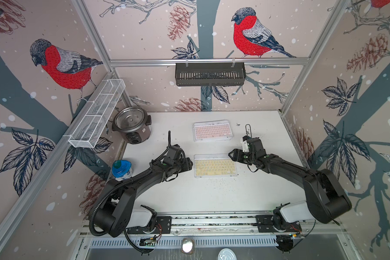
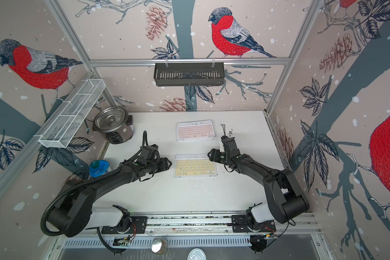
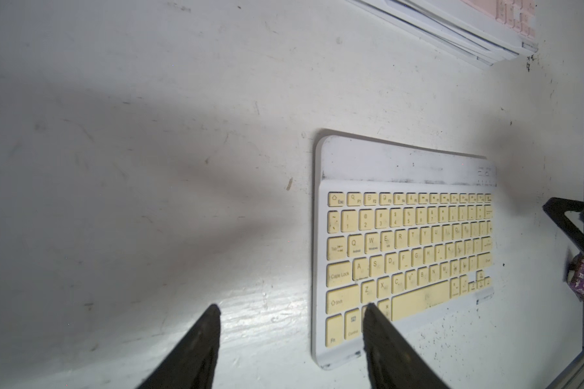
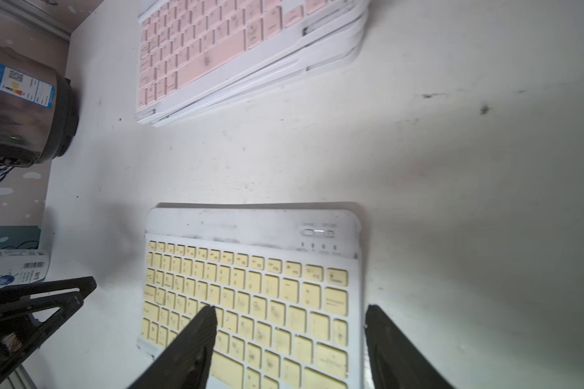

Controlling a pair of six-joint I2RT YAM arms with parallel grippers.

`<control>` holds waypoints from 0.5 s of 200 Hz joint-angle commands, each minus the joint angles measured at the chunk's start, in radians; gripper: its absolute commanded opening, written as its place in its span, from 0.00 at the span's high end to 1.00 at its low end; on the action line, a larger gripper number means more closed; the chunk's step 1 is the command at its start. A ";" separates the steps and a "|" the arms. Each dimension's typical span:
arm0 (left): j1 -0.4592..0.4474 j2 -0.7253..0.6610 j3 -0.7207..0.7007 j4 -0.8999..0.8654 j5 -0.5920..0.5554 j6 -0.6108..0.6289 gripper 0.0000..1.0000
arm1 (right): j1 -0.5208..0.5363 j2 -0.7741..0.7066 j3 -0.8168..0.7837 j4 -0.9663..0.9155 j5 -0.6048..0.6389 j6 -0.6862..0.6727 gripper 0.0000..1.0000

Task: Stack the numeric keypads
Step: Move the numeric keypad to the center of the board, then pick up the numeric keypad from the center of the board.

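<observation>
Fingers [image 3: 203,340] of the left gripper [image 3: 290,308] stand apart with nothing between them, one black tip over the bare table, its mate over a corner of the thin, flat, white-framed, pale yellow keypad [image 3: 408,249]. The right gripper [image 4: 290,310] is likewise spread and empty, its black tips straddling the opposite short edge in the right wrist view. In both top views the yellow keypad lies flat and alone on the scuffed white table [image 1: 212,198], with the left gripper at its nine o'clock, the right at about two o'clock, and the pink-topped stack [image 1: 213,131] of white-framed keypads well apart at its twelve o'clock. The step in hand looks like lifting this loose one onto that stack. Lying flush, it offers little to pinch from above — so I would lower one finger beside a short edge, work a tip under the frame, and close on the rim, not the keys. Carry it level and square it to the top frame before letting go, since the layers beneath sit slightly fanned — a careless drop could skew them further.
</observation>
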 commanded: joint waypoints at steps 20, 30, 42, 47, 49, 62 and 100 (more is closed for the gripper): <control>-0.036 0.066 0.040 0.036 -0.008 0.003 0.33 | -0.035 -0.028 -0.023 -0.061 -0.012 -0.081 0.28; -0.047 0.087 0.051 0.041 -0.010 0.001 0.33 | -0.036 -0.027 -0.027 -0.070 -0.012 -0.089 0.28; -0.057 0.109 0.062 0.045 -0.010 -0.002 0.34 | -0.036 -0.027 -0.036 -0.076 -0.014 -0.092 0.28; -0.059 0.116 0.064 0.049 -0.010 -0.004 0.34 | -0.035 -0.027 -0.039 -0.078 -0.014 -0.092 0.28; -0.060 0.119 0.065 0.050 -0.011 -0.005 0.34 | -0.036 -0.027 -0.041 -0.079 -0.015 -0.093 0.28; -0.064 0.133 0.067 0.062 -0.007 -0.008 0.34 | -0.034 -0.026 -0.046 -0.087 -0.014 -0.096 0.28; -0.075 0.177 0.082 0.079 0.008 -0.010 0.34 | -0.009 -0.021 -0.070 -0.091 -0.012 -0.092 0.28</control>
